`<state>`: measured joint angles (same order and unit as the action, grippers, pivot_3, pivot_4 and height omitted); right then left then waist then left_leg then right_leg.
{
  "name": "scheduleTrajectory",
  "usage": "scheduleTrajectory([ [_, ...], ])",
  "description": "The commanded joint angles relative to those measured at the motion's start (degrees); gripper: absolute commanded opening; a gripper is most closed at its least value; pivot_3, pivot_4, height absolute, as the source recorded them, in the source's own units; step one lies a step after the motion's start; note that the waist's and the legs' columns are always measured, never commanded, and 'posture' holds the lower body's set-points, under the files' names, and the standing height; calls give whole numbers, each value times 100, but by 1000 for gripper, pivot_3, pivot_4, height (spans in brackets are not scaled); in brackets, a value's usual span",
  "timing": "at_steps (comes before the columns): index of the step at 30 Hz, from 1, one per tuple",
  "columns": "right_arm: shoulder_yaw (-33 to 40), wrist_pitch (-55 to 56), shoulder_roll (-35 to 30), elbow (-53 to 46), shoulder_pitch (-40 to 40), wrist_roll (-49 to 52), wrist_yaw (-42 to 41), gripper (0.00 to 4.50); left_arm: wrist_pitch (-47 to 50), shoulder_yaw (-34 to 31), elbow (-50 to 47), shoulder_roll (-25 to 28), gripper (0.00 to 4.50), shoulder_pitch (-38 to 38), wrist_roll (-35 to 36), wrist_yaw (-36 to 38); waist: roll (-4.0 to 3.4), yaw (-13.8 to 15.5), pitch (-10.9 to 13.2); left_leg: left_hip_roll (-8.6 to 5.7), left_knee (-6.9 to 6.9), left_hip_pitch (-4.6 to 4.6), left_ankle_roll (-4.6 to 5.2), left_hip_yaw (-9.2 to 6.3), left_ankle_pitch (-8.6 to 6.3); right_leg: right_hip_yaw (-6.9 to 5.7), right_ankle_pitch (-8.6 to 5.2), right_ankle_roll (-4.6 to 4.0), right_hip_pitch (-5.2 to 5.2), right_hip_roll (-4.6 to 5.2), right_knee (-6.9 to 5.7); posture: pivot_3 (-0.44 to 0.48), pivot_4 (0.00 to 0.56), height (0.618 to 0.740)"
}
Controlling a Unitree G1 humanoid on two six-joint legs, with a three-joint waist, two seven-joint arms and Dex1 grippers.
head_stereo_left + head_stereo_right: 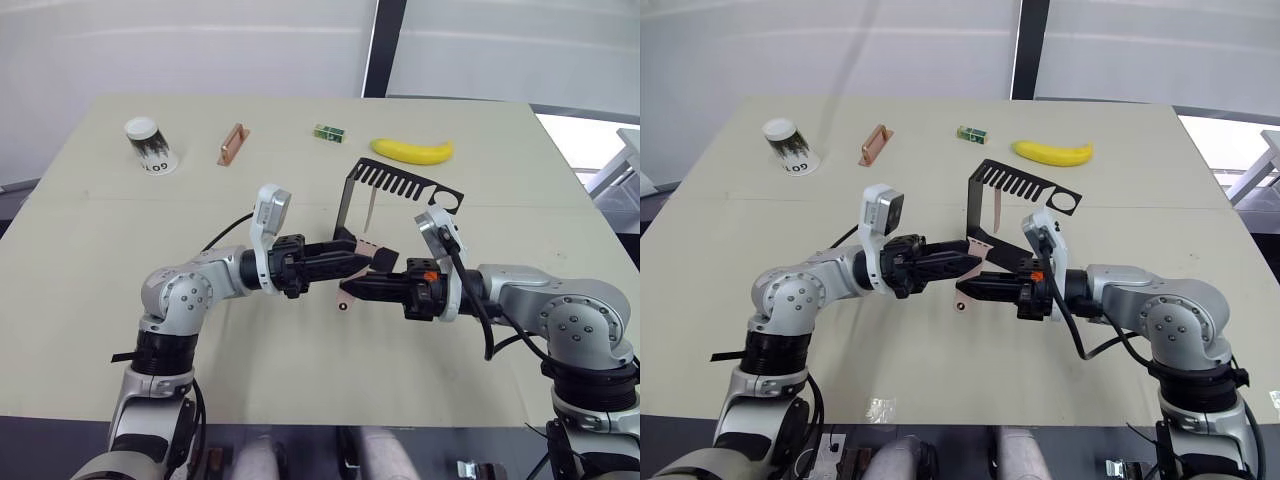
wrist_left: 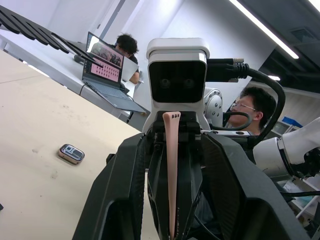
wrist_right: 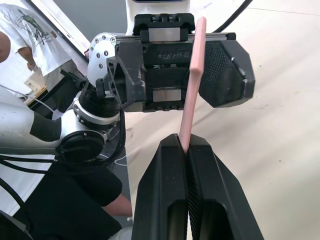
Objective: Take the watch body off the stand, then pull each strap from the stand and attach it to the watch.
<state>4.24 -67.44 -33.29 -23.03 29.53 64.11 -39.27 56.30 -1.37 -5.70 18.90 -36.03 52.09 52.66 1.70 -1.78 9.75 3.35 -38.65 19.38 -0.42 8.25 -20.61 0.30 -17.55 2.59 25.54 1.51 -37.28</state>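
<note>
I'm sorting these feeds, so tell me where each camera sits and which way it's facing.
Left eye view: on the head, looking forward and down at the table; both arms show, left gripper facing right gripper.
Right eye view: the head's other eye, same scene.
Left wrist view: on the left wrist, looking along its own spread fingers at the right gripper; the watch body lies on the table.
Right wrist view: on the right wrist, facing the left gripper; its own fingers pinch a strap.
Shared: both wrist views show that strap.

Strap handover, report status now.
Right gripper shut on pink strap. Left gripper open around it. Watch body lying on table, off stand. Nothing blocking.
</note>
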Motion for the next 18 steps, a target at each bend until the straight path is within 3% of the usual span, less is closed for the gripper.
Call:
scheduleTrajectory([
  [1, 118, 29, -82, -62, 28, 130, 18, 0, -82, -81, -25, 33, 1901, 2, 70, 50, 0, 0, 0, 0, 0, 0, 0, 0, 0, 0, 0, 0, 0, 0, 0, 0, 150, 740],
  [15, 100, 34, -110, -22, 48, 132, 3, 0, -83, -126, -72, 30, 1901, 27, 137, 34, 0, 1, 0, 0, 2, 1, 0, 0, 0, 0, 0, 0, 0, 0, 4, 0, 150, 740],
  [18, 103, 34, -98, -24, 46, 134, 22, 0, -76, -152, -73, 3, 1081, 34, 171, 32, 0, 0, 0, 0, 2, 1, 0, 0, 0, -1, 0, 0, 0, 0, 5, 0, 150, 740],
])
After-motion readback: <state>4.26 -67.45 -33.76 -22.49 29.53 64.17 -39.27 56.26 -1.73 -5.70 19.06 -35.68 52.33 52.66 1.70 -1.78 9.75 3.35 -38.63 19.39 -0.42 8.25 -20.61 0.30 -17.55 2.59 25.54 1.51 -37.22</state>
